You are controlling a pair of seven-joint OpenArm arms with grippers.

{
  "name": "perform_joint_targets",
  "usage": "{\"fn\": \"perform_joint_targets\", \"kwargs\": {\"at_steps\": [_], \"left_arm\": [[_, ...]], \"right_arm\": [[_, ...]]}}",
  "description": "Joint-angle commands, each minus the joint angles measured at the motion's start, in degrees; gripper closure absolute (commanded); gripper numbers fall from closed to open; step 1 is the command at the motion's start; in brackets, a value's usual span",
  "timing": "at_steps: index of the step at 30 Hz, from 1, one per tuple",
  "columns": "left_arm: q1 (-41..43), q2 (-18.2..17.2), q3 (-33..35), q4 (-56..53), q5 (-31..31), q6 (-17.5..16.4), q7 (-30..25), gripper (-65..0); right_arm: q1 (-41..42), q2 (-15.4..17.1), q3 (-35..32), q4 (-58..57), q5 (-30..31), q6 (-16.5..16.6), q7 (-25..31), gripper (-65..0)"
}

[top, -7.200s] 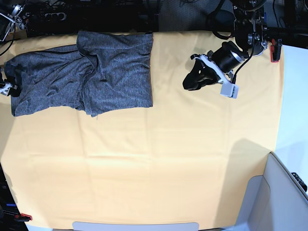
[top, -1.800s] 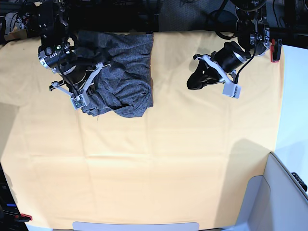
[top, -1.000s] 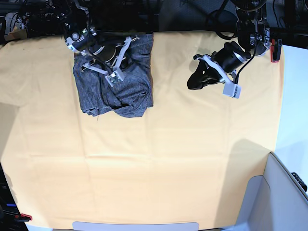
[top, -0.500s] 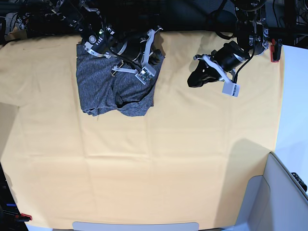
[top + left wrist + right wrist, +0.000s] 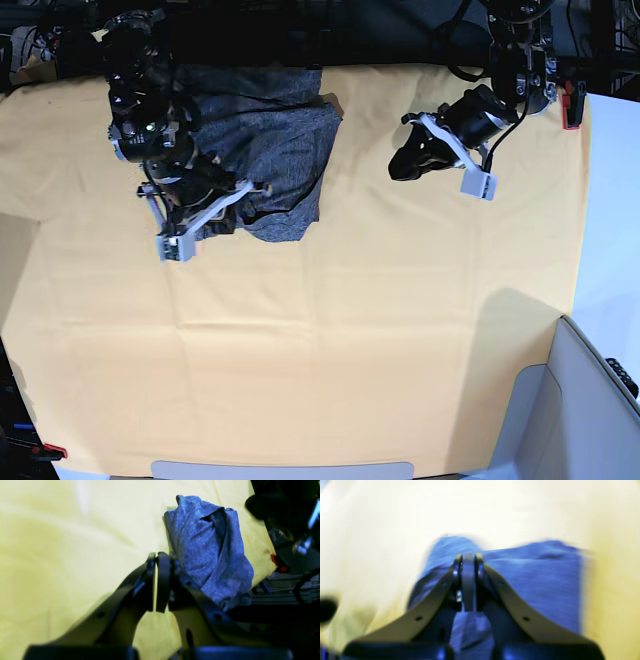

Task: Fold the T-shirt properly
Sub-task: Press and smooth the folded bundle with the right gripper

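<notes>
The right claw (image 5: 469, 580) is closed, nothing between its tips, over the shirt's near edge. The left claw (image 5: 156, 582) is closed on nothing, well apart from the shirt, which lies bunched on the yellow surface (image 5: 350, 330).

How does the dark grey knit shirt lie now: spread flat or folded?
Folded over but rumpled. The dark grey knit shirt forms a compact bundle on the yellow-orange cloth, with creases and uneven edges, no sleeve spread out. The right gripper is over it.

Closed pincer (image 5: 469, 585) over T-shirt (image 5: 532, 580)
</notes>
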State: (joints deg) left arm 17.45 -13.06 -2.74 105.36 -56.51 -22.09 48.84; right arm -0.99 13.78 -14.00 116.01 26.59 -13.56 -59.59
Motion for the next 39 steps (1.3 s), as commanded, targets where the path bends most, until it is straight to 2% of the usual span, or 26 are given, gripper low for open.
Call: {"fn": "perform_joint_targets", "kwargs": {"at_steps": [1,4,7,11,15,23,25,27,30,32,34,38,39], "left_arm": [[-0.27,-0.43,-0.11,0.88,-1.03,-0.55,-1.23,-0.4],[-0.27,-0.43,-0.11,0.88,-1.03,-0.55,-1.15,-0.4],[-0.35,-0.43,-0.11,0.88,-1.03,-0.55,-1.15,-0.4],[-0.35,-0.43,-0.11,0.88,-1.03,-0.55,-1.15,-0.4],[-0.35,-0.43,-0.11,0.88,-1.03,-0.55,-1.15,-0.4],[-0.35,-0.43,-0.38,0.88,-1.03,-0.55,-1.15,-0.4],[-0.35,-0.43,-0.2,0.88,-1.03,-0.55,-1.15,-0.4],[-0.35,-0.43,-0.11,0.88,-1.03,-0.55,-1.15,-0.4],[-0.35,-0.43,-0.29,0.88,-1.03,-0.55,-1.15,-0.4],[-0.35,-0.43,-0.47,0.88,-1.03,-0.55,-1.15,-0.4],[-0.35,-0.43,-0.47,0.97,-1.03,-0.55,-1.15,-0.4],[-0.09,-0.43,-0.47,0.97,-1.03,-0.64,-1.15,-0.4],[0.0,-0.43,-0.47,0.97,-1.03,-0.64,-1.15,-0.4]], "right_arm": [[1.57,-0.46,-0.2,0.79,1.15,0.33,0.91,0.0],[2.01,-1.6,-0.02,-0.71,-0.96,-1.51,0.91,0.0],[1.92,-3.8,-0.2,-2.56,-8.61,-3.8,0.91,0.0],[1.48,-7.58,-0.46,-5.19,-16.35,-3.8,0.65,0.0],[1.65,-8.73,-1.17,-7.65,-16.79,-3.71,0.65,0.0],[2.8,-9.69,-11.71,-8.18,-16.7,-3.62,0.82,0.0],[3.32,-10.04,-14.88,-8.53,-16.7,-2.39,0.82,0.0],[3.5,-11.28,-17.78,-8.62,-16.7,0.51,0.82,0.0],[3.41,-12.42,-18.75,-8.62,-16.7,4.02,0.82,0.0],[3.15,-12.68,-18.4,-8.09,-16.79,4.73,0.82,0.0],[3.06,-12.24,-16.9,-6.16,-17.23,3.14,0.91,0.0],[1.3,-11.54,-9.25,-2.64,-21.8,-6.09,0.82,0.0],[1.3,-11.28,-8.37,-2.64,-22.94,-6.61,0.82,0.0]]}}
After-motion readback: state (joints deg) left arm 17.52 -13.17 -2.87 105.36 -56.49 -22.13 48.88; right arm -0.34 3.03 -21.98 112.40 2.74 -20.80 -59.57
